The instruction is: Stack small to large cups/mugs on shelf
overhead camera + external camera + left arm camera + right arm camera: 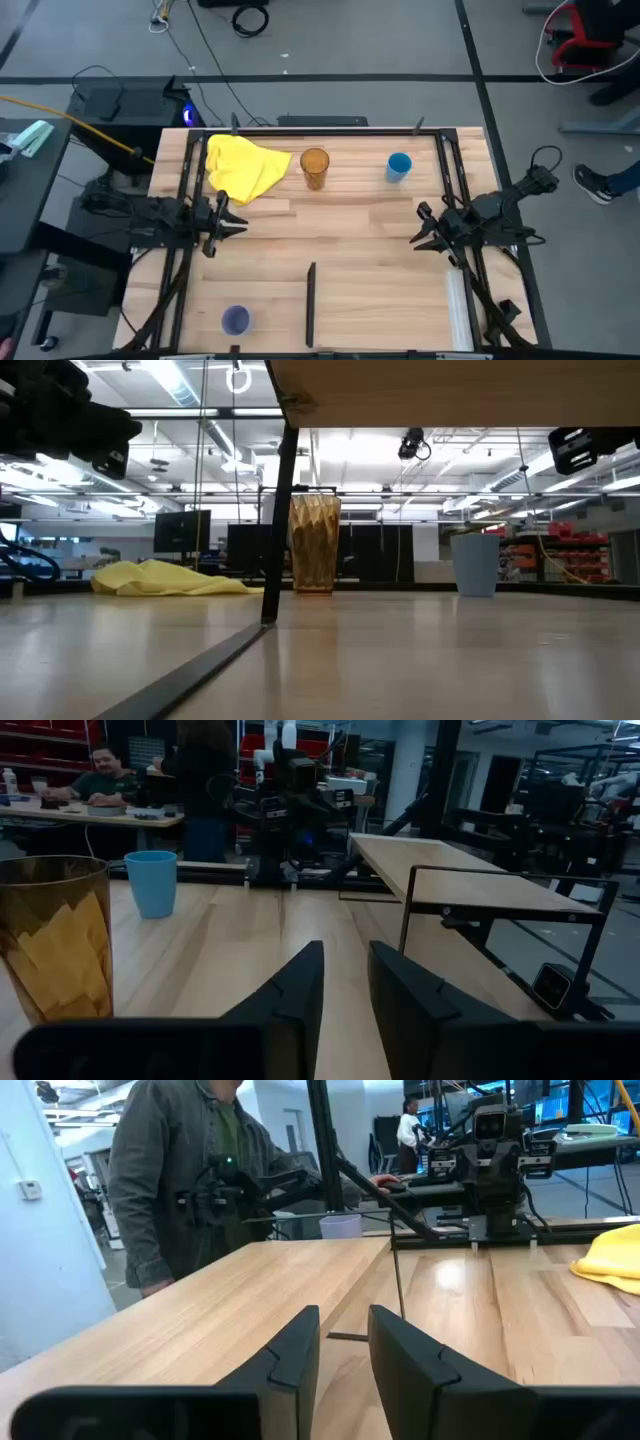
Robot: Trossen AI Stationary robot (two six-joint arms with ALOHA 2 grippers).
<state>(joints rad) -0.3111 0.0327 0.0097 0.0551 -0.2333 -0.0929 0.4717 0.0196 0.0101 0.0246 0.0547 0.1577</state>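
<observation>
High view, bottom edge: the lavender cup (235,320) stands at the lower left of the frame, on the table top (380,300), left of the dark upright divider (311,305).
Left gripper (238,226): left of centre in the frame, above bare table (340,215), fingers a small way apart, holding nothing; its wrist view shows the two dark fingers (290,995) with a narrow gap between them.
Right gripper (420,238): right of centre, facing the left one, fingers parted slightly, also empty; well apart from every cup.
Amber tumbler (314,168): upright, upper centre of the frame, just right of the yellow cloth (243,166), near it but whether touching cannot be told.
Blue cup (399,166): upright, upper right of centre, well apart from the tumbler.
Low view: tumbler (315,543) centre, blue cup (475,564) to its right, cloth (165,578) at left.
Person (190,1175): stands beyond the table's edge in the right wrist view.
</observation>
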